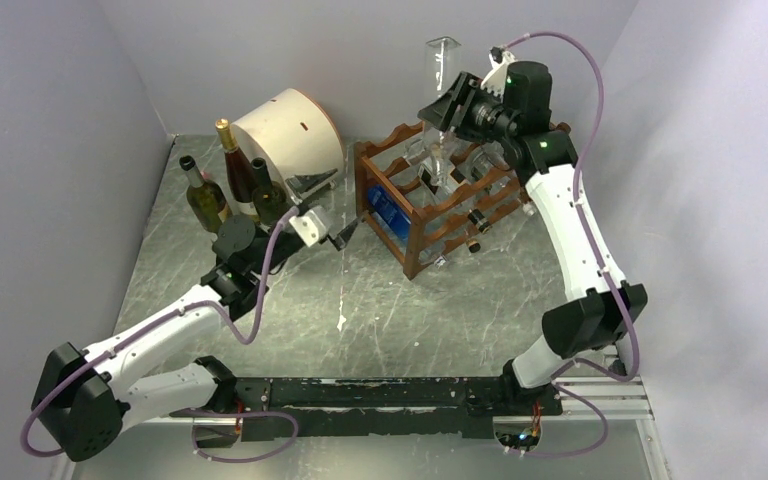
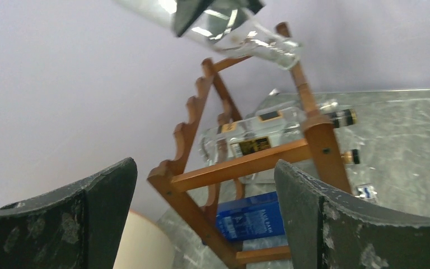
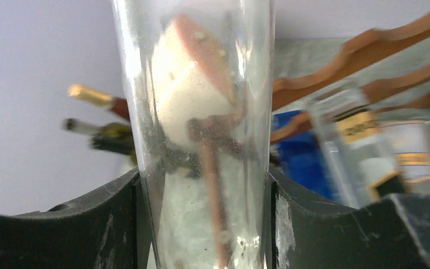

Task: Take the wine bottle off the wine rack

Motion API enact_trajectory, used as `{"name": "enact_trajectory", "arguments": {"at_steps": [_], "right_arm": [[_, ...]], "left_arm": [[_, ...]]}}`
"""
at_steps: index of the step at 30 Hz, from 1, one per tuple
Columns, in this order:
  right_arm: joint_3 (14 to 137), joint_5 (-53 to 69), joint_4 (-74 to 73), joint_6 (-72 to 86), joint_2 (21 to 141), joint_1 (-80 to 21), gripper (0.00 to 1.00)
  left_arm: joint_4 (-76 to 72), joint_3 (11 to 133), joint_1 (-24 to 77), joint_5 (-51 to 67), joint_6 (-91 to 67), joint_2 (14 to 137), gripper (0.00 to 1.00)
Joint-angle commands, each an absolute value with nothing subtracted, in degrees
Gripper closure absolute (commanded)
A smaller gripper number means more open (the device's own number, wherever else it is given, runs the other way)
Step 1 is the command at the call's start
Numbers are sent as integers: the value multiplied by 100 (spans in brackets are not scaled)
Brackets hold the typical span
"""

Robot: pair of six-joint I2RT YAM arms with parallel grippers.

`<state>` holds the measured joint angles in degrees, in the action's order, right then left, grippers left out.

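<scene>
Right wrist view: found the right gripper (image 3: 204, 193) closed partway on the wine bottle (image 3: 201, 84), both black fingers (image 3: 325, 224) pressed against its clear glass. From the top external view, placed that bottle near upright at upper centre of the frame, raised over the wine rack (image 1: 430, 215), its lower end overlapping the top rails in the picture; could not tell whether touching or apart.

Found the left gripper (image 2: 204, 218) spread wide and holding nothing, left of centre in the top view, near the rack's end and facing it.

Noted more items lying in the rack: a labelled clear bottle (image 2: 257, 131) with black-and-gold labels on the middle tier, and a blue package (image 2: 252, 216) with white lettering on the lowest tier. Could not read either; too blurred.

Traced the right arm (image 1: 570, 220) up the right side of the frame, elbow low, forearm rising, wrist bent over the rack. Traced the left arm (image 1: 160, 335) low across the lower left, stretched toward the rack.

Spotted three standing bottles (image 1: 230, 185) beside a cream drum (image 1: 290, 135) at upper left, apart from the rack.
</scene>
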<state>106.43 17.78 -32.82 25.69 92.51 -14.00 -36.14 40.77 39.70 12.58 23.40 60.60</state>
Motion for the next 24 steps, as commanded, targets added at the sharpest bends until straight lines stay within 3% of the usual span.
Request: {"name": "enact_trajectory", "arguments": {"at_steps": [1, 11, 16, 24], "right_arm": [[10163, 3185, -1779, 4481, 8872, -1511, 100], [8879, 3329, -709, 6180, 8505, -2765, 100], [7859, 3802, 752, 7487, 8332, -3026, 100], [7582, 4073, 732, 7819, 8176, -3128, 100]], "left_arm": [[-4282, 3844, 4119, 2477, 2661, 5828, 5], [-4514, 3368, 4817, 2377, 3943, 5270, 12], [-4595, 3100, 4996, 2316, 4785, 5162, 18], [-3519, 3227, 5132, 2092, 5964, 5033, 12]]}}
